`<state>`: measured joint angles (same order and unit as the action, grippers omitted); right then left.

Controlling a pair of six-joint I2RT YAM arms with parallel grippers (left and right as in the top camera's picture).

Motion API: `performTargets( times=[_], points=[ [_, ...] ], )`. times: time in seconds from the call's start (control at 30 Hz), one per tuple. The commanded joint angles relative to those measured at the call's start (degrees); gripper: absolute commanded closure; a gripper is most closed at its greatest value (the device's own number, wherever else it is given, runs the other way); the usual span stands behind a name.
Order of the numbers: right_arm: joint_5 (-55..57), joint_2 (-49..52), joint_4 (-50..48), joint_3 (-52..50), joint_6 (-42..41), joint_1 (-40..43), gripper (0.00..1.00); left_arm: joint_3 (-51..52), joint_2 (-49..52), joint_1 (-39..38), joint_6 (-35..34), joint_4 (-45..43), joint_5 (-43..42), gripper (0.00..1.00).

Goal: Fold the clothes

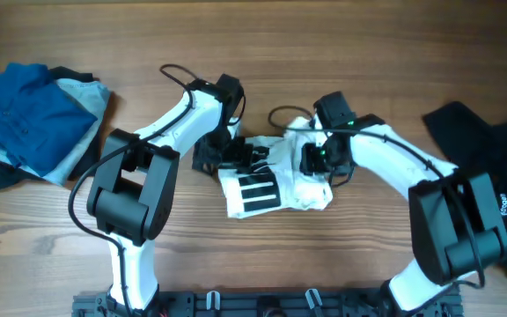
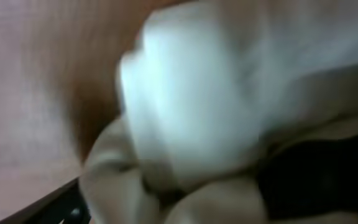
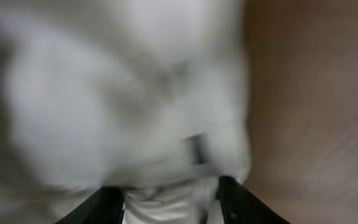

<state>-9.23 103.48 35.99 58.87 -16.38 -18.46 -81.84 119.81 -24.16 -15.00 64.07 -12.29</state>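
White T-shirt [image 1: 275,187], bunched at frame centre: light, limp, prone to slump; best pinched at a hem or sleeve edge. Right gripper [image 3: 173,198] straddles its fabric, fingers apart; whether it holds cannot be told. Left gripper [image 1: 236,158] is pressed into the cloth; it is open.

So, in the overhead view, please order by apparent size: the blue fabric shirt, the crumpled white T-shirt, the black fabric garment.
Largest, tied: blue fabric shirt and black fabric garment; the black one is partly hidden, so unranked.
Smallest: crumpled white T-shirt.
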Motion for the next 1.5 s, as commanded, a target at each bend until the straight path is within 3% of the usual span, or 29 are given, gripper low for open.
performTargets(
  times=[0.0, 0.03, 0.1, 0.2, 0.3, 0.4, 0.43, 0.5, 0.57, 0.67, 0.87, 1.0, 1.07, 1.13, 1.3, 1.33, 1.37, 1.4, 1.43, 1.47],
  points=[
    [10.47, 2.80, -1.57, 6.75, 6.75, 3.87, 0.49, 2.03, 2.12, 0.15, -8.02, 2.16, -7.32, 0.13],
    [10.23, 2.80, 1.18, 12.26, 8.94, 3.58, 0.46, 2.01, 1.73, -0.50, -8.46, 0.87, -14.71, 0.11],
    [10.23, 2.62, 5.31, 16.44, 8.68, 3.54, 0.44, 2.01, 0.35, -0.74, -10.08, 0.46, -14.01, 0.11],
    [10.29, 0.44, 11.72, 20.00, 8.61, 3.54, 0.46, 1.90, -5.53, 0.20, -12.52, 0.17, -7.65, 0.08],
    [10.23, -4.63, 16.22, 20.00, 3.93, 3.54, 0.45, 1.90, -13.94, 1.18, -12.41, -5.62, 0.55, 0.00],
    [-0.55, -6.19, 23.93, 19.71, 4.02, 3.48, 0.47, 1.92, -15.72, 1.20, -10.73, -14.12, 5.42, 0.01],
    [-6.08, -6.08, 24.68, 18.43, 6.45, 3.15, 0.51, 1.99, -15.04, 1.18, -10.75, -16.20, 5.75, 0.09],
    [-15.39, -6.03, 23.56, 12.26, 10.38, 0.52, 0.61, 2.03, -12.94, 1.14, -10.73, -16.87, 5.73, 0.51],
    [-16.90, -5.97, 21.29, 6.80, 10.38, -2.34, 0.62, 2.03, -11.17, 1.14, -10.73, -15.10, 5.73, 0.49],
    [-16.92, -5.97, 13.49, -1.40, 9.35, -6.69, 0.61, 3.19, -8.83, 1.14, -10.71, -14.12, 3.56, 0.54],
    [5.68, -5.97, 1.51, -7.21, -6.32, -6.84, 0.61, 9.84, -7.08, 0.79, -10.73, -13.14, -3.39, 0.61],
    [17.75, -5.97, -5.38, -7.17, -3.96, -4.72, 0.57, 12.92, -7.08, -1.11, -10.75, -9.22, -6.86, 0.75],
    [18.45, -5.97, -8.68, -7.02, 0.04, -3.56, 0.56, 12.92, -7.10, -2.43, -10.75, -7.63, -8.76, 0.83],
    [18.40, -5.97, -11.98, -6.45, 4.61, -2.10, 0.53, 12.90, -7.37, -3.61, -11.21, -6.95, -9.33, 0.85],
    [18.25, -7.37, -3.54, -1.95, 4.15, -1.90, 0.51, 11.45, -12.90, 1.40, -11.17, -5.49, -1.20, 0.79],
    [18.23, -8.55, -1.01, -0.46, 3.96, -1.92, 0.50, 10.14, -15.74, 4.24, -11.13, -5.92, 1.64, 0.70],
    [18.25, -9.49, 0.26, 0.37, 3.30, -1.90, 0.48, 9.77, -17.70, 6.16, -11.08, -8.07, 1.84, 0.33],
    [18.18, -11.37, 1.57, 1.18, 2.12, -1.92, 0.45, 9.77, -19.37, 8.00, -10.91, -11.85, 1.18, 0.14],
    [17.73, -13.44, 2.08, 1.38, 1.20, -1.92, 0.43, 9.77, -19.96, 9.14, -10.25, -15.34, -0.09, 0.06],
    [16.70, -14.91, 2.32, 1.38, 1.20, -1.92, 0.41, 9.77, -19.91, 9.99, -7.74, -18.73, -3.08, 0.05]
  ],
)
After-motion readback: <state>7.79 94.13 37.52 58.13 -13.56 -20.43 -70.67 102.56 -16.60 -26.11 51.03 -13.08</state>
